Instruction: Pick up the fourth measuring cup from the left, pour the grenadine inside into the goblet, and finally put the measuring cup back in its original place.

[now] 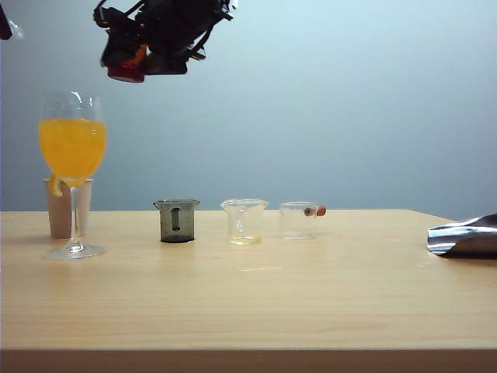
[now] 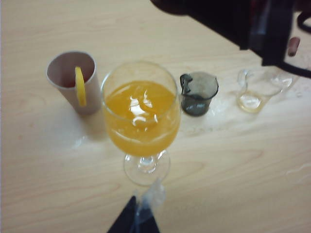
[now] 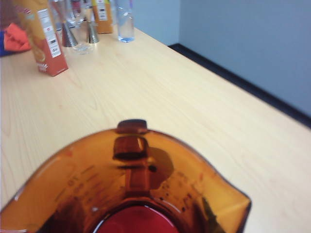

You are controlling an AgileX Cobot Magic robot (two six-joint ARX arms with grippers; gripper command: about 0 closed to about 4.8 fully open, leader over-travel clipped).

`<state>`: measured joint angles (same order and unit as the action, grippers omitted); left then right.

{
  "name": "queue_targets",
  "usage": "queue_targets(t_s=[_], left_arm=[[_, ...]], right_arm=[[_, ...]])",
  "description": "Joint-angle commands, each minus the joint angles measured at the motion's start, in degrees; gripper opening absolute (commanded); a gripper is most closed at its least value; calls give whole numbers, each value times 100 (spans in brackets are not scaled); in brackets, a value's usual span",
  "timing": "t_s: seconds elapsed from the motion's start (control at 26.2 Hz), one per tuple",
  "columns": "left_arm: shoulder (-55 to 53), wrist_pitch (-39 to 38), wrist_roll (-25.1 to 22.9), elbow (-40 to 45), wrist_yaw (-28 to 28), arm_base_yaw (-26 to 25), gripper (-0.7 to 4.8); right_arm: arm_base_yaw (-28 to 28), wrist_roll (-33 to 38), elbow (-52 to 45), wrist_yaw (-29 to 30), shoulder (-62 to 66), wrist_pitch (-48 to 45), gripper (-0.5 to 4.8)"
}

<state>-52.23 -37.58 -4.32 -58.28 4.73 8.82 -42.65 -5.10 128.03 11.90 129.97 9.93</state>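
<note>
My right gripper (image 1: 128,66) hangs high at the top of the exterior view, shut on the fourth measuring cup (image 1: 126,72), up and to the right of the goblet (image 1: 72,148). In the right wrist view the red-brown cup (image 3: 146,179) fills the foreground and hides the fingers. The grenadine (image 3: 138,221) lies as a red layer in its bottom. The goblet (image 2: 141,116) stands on the table at the left, holding orange-yellow juice. My left gripper (image 2: 138,216) hovers high up and to the left of the goblet, shut, with a clear wisp at its tip and nothing else between the fingers.
A beige cup with a lemon slice (image 1: 66,206) stands behind the goblet. Right of it sit a smoky grey cup (image 1: 176,220) and two clear cups (image 1: 244,221) (image 1: 299,220). A shiny metal object (image 1: 466,237) lies at the right edge. A juice carton (image 3: 43,39) and bottles stand far off.
</note>
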Motion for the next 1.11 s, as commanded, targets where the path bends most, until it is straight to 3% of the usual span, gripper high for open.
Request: queue_targets(t_s=[0.04,0.31,0.46,0.8,1.11], left_arm=[[57,-212,11,-28,-109,-20,-5],[105,-354,28,-28,-546,-24,-5],[105,-343,35,-28,-619,-26,-5],[103,-350,304,-28,-601,-24,-5],[101,-358,330,-26,-450,-24,-5]], right_arm=[[-72,-472,44,28,-74,-208,144],[-184,-1513,44,-2,-74,-160,144],[-221,-1690,44,-39,-74,-149,144],[-280,-2999,44,-61,-63,-299,144],[-284,-3611,44,-39,-26,-905,144]])
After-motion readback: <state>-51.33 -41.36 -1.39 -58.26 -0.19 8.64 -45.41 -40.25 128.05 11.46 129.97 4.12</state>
